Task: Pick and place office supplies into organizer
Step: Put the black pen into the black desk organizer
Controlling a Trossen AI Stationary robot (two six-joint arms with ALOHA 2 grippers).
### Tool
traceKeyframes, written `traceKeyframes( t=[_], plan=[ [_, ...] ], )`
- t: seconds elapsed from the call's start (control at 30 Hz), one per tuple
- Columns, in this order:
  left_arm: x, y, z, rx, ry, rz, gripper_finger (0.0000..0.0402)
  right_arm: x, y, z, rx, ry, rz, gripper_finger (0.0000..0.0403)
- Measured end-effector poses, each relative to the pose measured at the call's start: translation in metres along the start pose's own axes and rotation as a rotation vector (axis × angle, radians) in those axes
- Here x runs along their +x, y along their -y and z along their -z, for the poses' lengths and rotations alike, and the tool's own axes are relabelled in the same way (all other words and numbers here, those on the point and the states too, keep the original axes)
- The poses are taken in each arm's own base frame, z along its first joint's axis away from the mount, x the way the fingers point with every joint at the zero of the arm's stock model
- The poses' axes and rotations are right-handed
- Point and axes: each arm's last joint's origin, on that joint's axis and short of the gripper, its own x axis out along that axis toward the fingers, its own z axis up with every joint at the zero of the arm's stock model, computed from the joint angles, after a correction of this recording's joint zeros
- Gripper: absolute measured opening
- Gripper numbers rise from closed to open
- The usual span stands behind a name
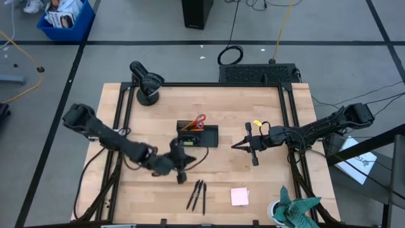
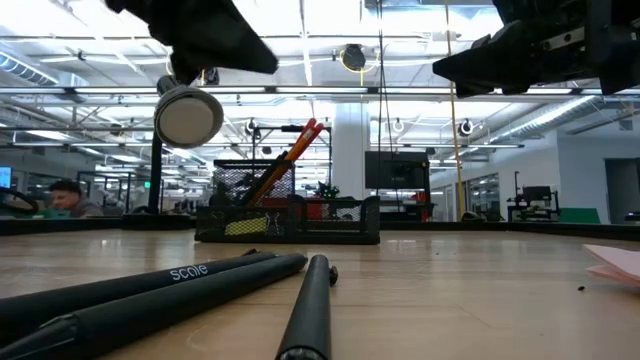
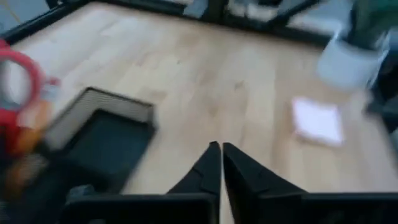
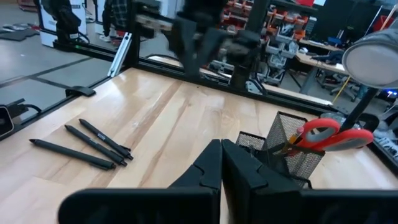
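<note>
The left hand (image 1: 179, 166) is pinched closed and holds nothing. Three black pens (image 1: 197, 194) lie on the wooden bench (image 1: 266, 183) just past it, toward the front edge, long sides pointing front to back. The organizer (image 1: 197, 135), with scissors (image 1: 199, 120) inside, sits behind. The right hand (image 1: 243, 145) is also closed, empty and farther away. A pink pad (image 1: 240, 197) lies nearby.

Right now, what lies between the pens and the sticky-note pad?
Nothing: in the high view only bare table separates the pens from the pad.
</note>
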Motion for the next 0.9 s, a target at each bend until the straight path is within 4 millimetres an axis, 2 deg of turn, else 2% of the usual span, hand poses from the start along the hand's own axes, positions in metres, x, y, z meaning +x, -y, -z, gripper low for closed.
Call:
traceKeyframes(
  t=[0.2,0.33,0.43,0.57,0.77,0.9],
  plan=[
    [0.024,0.039,0.050,-0.046,0.100,0.129,0.0015,0.000,0.000,0.002,0.026,-0.016,-0.004,0.0000],
    [0.049,0.051,0.077,-0.089,0.116,0.112,0.0004,0.000,0.000,0.000,0.050,0.004,-0.001,0.0000],
    [0.065,0.059,0.090,-0.090,0.073,0.174,0.0007,0.000,0.000,-0.001,0.051,0.010,0.000,0.0000],
    [0.074,0.068,0.092,-0.063,0.052,0.205,0.0009,0.000,0.000,-0.002,0.053,0.018,0.001,0.0000],
    [0.074,0.076,0.084,0.033,0.091,0.212,0.0009,0.000,0.000,-0.001,0.038,0.014,0.000,0.0000],
    [0.076,0.071,0.086,0.077,0.056,0.184,0.0005,0.000,0.000,0.001,0.034,-0.014,-0.003,0.0000]
  ],
)
